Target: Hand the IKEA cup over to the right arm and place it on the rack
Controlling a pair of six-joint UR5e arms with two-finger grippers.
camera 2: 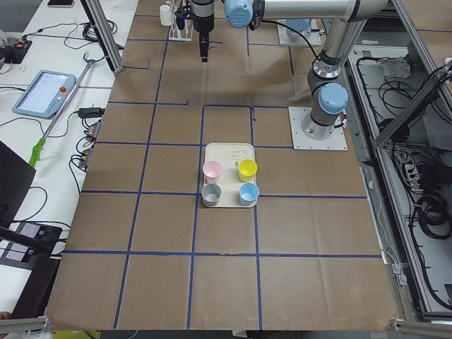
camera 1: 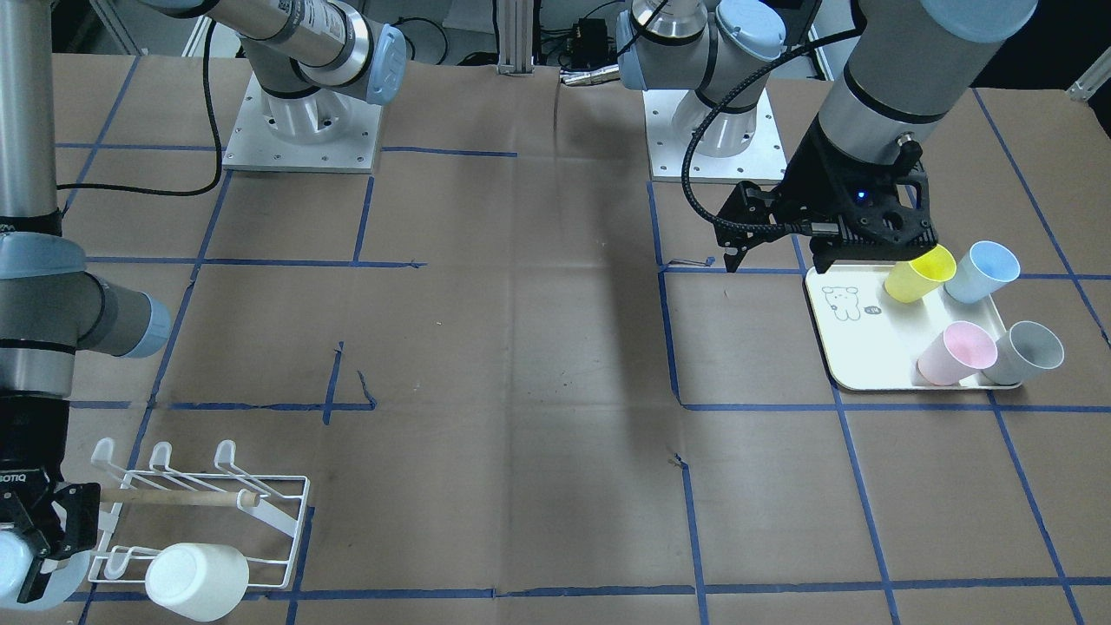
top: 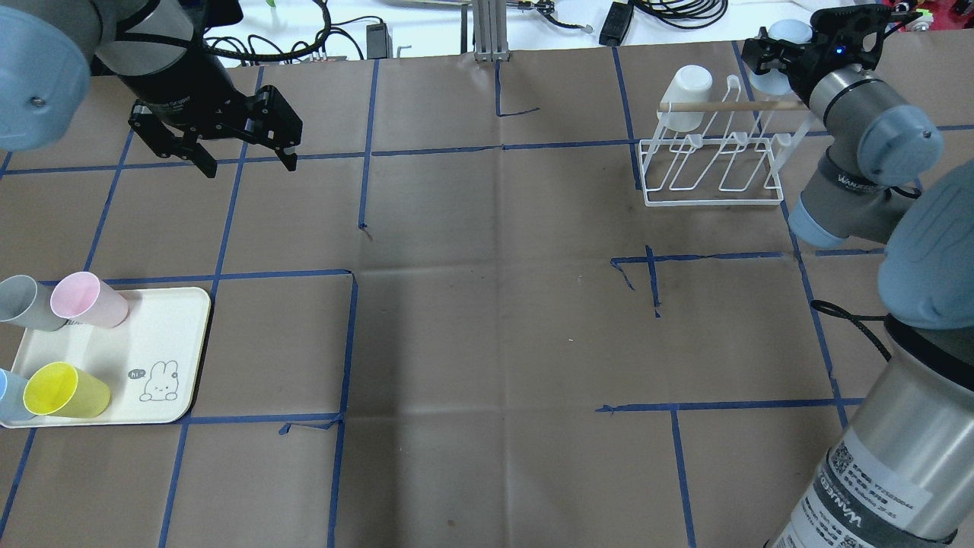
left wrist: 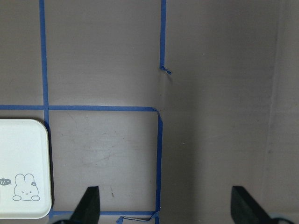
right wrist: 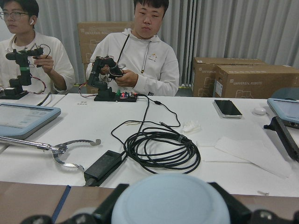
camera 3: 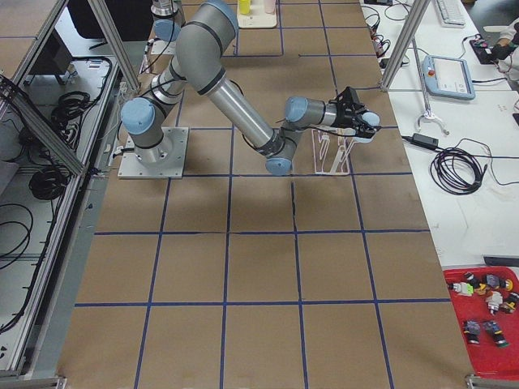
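Observation:
My right gripper (top: 776, 61) is shut on a pale blue cup (top: 787, 32) and holds it on its side at the far right end of the white wire rack (top: 715, 164), near the end of the wooden rod. The cup fills the bottom of the right wrist view (right wrist: 170, 200). In the front view the gripper (camera 1: 35, 555) sits at the bottom left beside the rack (camera 1: 260, 512). A white cup (top: 685, 84) hangs on the rack's far left prong. My left gripper (top: 247, 161) is open and empty above bare table, beyond the tray.
A cream tray (top: 152, 335) with a rabbit drawing holds yellow (top: 65, 390), pink (top: 87, 298), grey (top: 23, 303) and blue (camera 1: 981, 271) cups at the near left. Operators sit behind a white bench (right wrist: 140, 116) past the table's far edge.

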